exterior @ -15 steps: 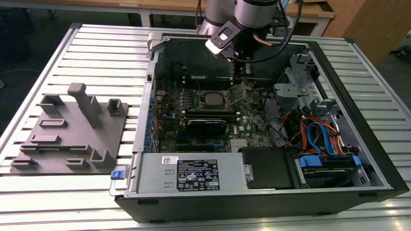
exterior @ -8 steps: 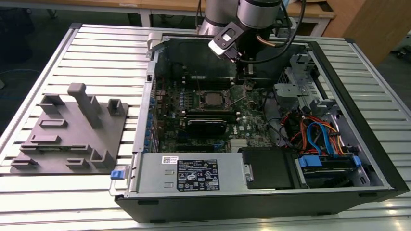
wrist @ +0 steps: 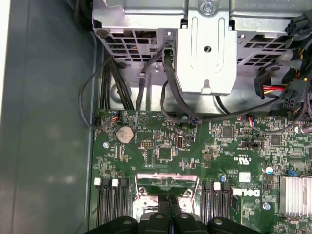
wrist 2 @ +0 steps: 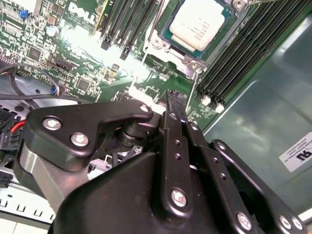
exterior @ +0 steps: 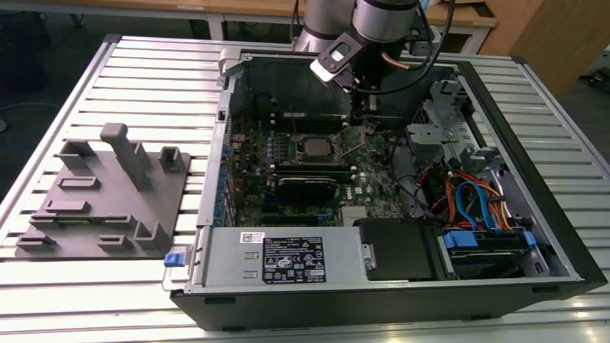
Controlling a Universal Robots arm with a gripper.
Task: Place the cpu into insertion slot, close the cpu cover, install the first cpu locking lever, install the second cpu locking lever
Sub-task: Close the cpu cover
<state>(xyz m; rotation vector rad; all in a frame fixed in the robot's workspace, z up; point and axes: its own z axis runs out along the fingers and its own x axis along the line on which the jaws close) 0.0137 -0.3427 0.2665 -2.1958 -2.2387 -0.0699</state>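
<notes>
Silver cpu [wrist 2: 200, 22], top edge off-frame

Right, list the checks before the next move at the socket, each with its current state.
1. cpu seated flat in the insertion slot: ok.
2. cpu cover down over the cpu: not yet; its silver frame stands open beside the chip.
3. gripper shut and empty: ok in both wrist views.
4. gripper beside the insertion slot, above the board: ok in the exterior view.
5. Locking levers latched: cannot tell; a thin lever wire runs near the gripper's tip.
</notes>
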